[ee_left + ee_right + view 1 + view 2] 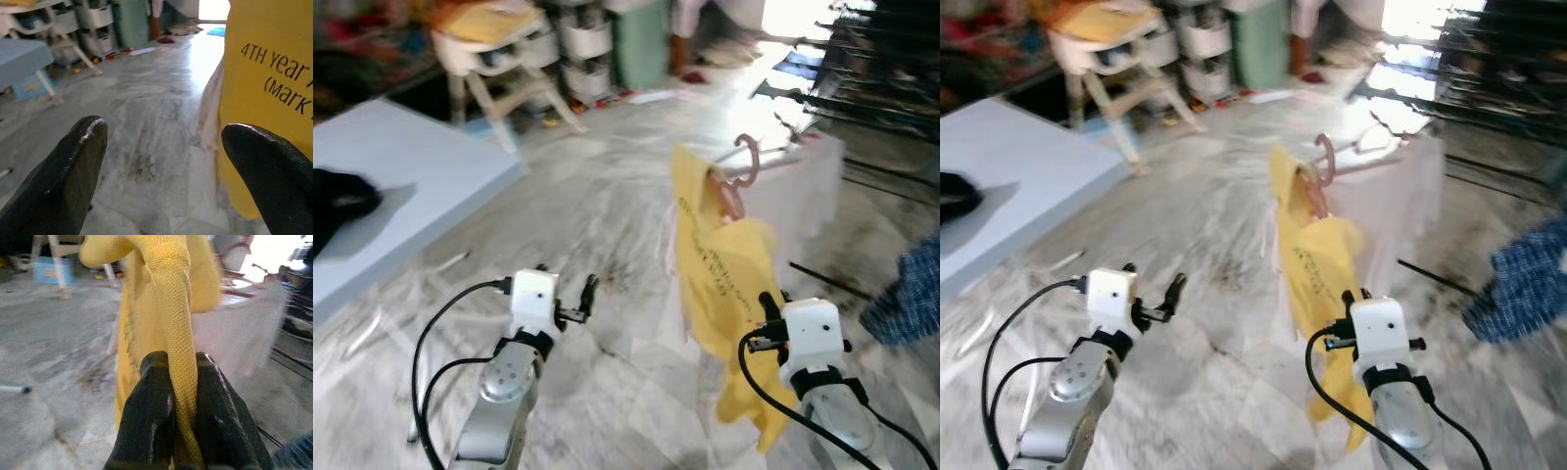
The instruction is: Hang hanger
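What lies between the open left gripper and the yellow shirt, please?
Only bare marble floor lies there. In the left eye view the left gripper sits apart from the yellow shirt; the left wrist view shows the same floor between its fingers.

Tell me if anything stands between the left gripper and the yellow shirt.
Nothing visible does. The left gripper is open over bare marble floor, and the yellow shirt, pinched by the right gripper, hangs just to its right with only open air between.
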Controlling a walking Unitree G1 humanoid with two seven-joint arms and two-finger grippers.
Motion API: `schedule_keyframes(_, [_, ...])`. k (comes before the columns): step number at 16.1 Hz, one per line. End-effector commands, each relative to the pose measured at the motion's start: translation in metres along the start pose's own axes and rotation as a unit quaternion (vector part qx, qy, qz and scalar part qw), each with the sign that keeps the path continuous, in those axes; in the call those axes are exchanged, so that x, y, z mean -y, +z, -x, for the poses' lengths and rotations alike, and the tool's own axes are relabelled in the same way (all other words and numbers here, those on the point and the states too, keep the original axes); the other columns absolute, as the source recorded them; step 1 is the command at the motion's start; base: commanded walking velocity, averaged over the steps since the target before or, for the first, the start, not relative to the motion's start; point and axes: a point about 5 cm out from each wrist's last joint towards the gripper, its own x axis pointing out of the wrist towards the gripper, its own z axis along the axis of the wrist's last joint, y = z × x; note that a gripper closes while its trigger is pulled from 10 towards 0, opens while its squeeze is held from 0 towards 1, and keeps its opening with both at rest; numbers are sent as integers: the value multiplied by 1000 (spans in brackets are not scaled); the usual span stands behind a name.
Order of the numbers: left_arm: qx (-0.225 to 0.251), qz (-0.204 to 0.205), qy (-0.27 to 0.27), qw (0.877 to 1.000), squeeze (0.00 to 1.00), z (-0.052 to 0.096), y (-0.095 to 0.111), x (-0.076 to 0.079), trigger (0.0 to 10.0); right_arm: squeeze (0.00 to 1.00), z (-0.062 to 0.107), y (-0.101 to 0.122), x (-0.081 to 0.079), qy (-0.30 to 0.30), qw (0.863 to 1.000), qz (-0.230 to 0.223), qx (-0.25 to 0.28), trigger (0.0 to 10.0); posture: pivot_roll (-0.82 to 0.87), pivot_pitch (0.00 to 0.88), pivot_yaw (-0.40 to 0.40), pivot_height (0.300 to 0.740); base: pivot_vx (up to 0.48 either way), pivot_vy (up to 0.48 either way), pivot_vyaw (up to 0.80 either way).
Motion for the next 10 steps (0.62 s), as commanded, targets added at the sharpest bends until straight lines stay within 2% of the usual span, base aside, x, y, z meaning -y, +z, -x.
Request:
schedule_keyframes(1, [-8, -9, 9, 1000, 0, 3, -2, -8, 10000, 0, -4, 14, -11, 39, 998, -8, 39, 10000, -147, 84, 69, 740, 0, -270, 800])
schedule_keyframes(2, [-8, -9, 7, 1000, 0, 3, -3, -7, 10000, 0, -8, 17, -14, 72, 996, -10, 45, 10000, -148, 86, 71, 740, 0, -270, 794])
schedule_keyframes(7, [-9, -12, 6, 1000, 0, 4, -3, -5, 10000, 0, -21, 22, -11, 100, 994, -9, 53, 10000, -143, 85, 66, 740, 0, -269, 793])
schedule_keyframes(10, [-8, -26, 14, 1000, 0, 8, -4, -7, 10000, 0, -23, 22, -22, 126, 990, -15, 56, 10000, -126, 81, 64, 740, 0, -171, 794])
